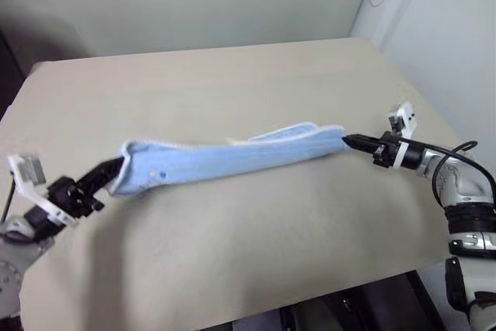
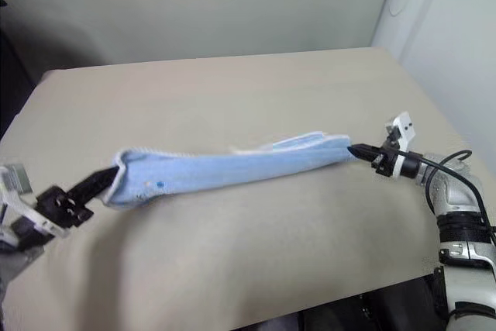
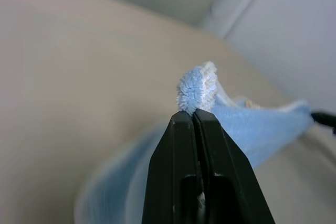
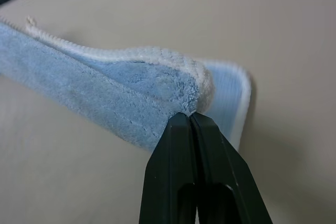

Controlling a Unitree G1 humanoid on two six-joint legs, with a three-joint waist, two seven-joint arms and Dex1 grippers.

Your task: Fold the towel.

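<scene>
Both grippers, left [image 1: 116, 170] and right [image 1: 346, 141], clamped tight on opposite ends of light blue terry towel [image 1: 232, 158], stretched between them above beige table [image 1: 232, 246].

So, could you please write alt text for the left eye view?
A light blue towel is stretched between two grippers above a beige table. The left gripper pinches one end, the right gripper the other.
</scene>
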